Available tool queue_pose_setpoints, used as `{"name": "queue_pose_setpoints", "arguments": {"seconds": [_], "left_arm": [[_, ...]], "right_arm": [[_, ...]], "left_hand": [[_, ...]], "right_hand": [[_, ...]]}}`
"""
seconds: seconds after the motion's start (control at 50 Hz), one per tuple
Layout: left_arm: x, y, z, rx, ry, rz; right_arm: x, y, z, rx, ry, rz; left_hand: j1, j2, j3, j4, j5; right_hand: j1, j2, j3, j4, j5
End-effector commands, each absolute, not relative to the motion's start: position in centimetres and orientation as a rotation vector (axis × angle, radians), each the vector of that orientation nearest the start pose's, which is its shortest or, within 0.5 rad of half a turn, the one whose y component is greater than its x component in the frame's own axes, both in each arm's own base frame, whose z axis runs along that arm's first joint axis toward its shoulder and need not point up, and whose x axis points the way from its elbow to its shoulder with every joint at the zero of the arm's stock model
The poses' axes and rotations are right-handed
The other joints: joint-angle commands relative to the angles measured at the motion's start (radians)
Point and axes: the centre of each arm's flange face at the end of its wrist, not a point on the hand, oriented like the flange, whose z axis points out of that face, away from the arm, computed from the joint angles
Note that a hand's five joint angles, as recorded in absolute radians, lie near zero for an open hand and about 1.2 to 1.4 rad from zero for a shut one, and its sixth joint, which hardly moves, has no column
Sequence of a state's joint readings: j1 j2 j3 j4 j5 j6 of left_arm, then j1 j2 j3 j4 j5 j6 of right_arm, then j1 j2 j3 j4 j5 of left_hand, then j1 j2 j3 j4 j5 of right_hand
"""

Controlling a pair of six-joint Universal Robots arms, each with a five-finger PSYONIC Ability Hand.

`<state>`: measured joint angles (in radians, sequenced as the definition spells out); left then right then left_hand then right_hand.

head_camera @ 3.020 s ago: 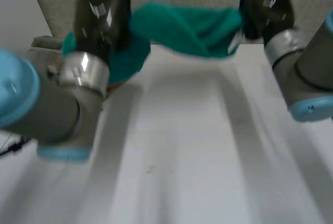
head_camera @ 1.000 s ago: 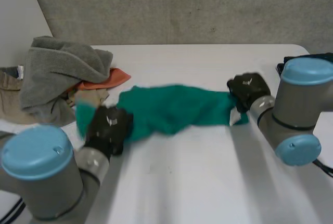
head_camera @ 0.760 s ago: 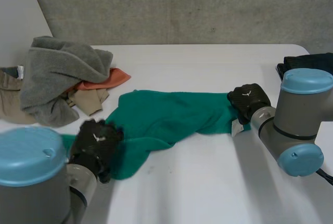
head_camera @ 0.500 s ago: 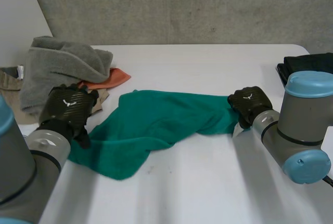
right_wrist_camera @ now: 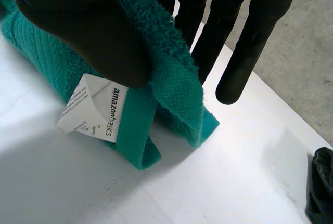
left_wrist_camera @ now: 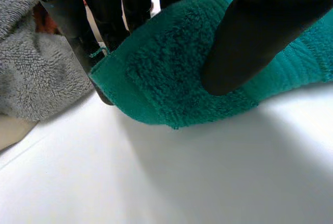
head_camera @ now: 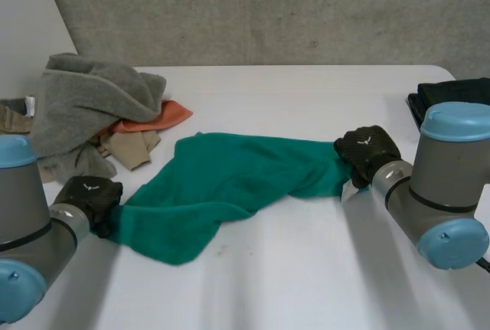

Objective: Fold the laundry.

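A green towel [head_camera: 237, 181] lies stretched and rumpled across the white table [head_camera: 306, 269], from near left to middle right. My left hand [head_camera: 90, 201] pinches the towel's near left corner [left_wrist_camera: 171, 78] between thumb and fingers, low at the table. My right hand [head_camera: 366, 151] pinches the towel's right corner [right_wrist_camera: 171, 94] between thumb and fingers; a white label [right_wrist_camera: 93, 109] hangs from that corner just above the table.
A heap of laundry sits at the far left: a grey towel [head_camera: 92, 100], an orange cloth [head_camera: 157, 118] and beige pieces [head_camera: 130, 150]. A dark cloth [head_camera: 452, 93] lies at the table's right edge. A grey floor shows beyond the table.
Both hands came down from holding the towel in the air and laid it on the table. My left hand swung out to the near left, drawing its corner along. The right hand moved less.
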<state>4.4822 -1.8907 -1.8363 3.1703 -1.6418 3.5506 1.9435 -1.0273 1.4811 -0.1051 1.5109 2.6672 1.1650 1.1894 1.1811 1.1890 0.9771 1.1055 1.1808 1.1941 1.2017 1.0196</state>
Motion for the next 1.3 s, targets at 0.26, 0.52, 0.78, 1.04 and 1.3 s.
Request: {"name": "queue_pose_setpoints", "arguments": {"seconds": [0.26,0.52,0.78,1.04,1.3], "left_arm": [[-18.9,-19.9,26.6,0.751,2.191,-1.986],[-20.3,-19.5,24.5,0.874,2.282,-1.960],[-24.0,-24.7,22.5,0.875,2.305,-1.960],[-24.3,-25.5,24.6,0.812,2.229,-2.047],[-24.4,-26.8,25.2,0.773,2.199,-2.087]], "right_arm": [[21.3,-26.6,27.9,-1.166,2.378,-1.818],[19.6,-33.9,24.3,-0.733,2.435,-1.580],[21.6,-40.5,20.7,-0.497,2.432,-1.940],[20.9,-33.5,24.1,-1.016,2.390,-1.973],[20.1,-25.8,18.2,-1.534,2.339,-1.689]], "left_hand": [[0.231,0.207,0.215,0.207,0.245],[0.231,0.207,0.215,0.207,0.245],[0.231,0.207,0.215,0.207,0.245],[0.231,0.207,0.215,0.207,0.245],[0.231,0.207,0.215,0.207,0.245]], "right_hand": [[-0.008,-0.083,-0.096,-0.104,-0.096],[0.116,0.040,0.027,0.019,0.027],[-0.931,-1.006,-1.020,-1.027,-1.020],[-0.931,-1.006,-1.020,-1.027,-1.020],[-0.931,-1.006,-1.020,-1.027,-1.020]]}}
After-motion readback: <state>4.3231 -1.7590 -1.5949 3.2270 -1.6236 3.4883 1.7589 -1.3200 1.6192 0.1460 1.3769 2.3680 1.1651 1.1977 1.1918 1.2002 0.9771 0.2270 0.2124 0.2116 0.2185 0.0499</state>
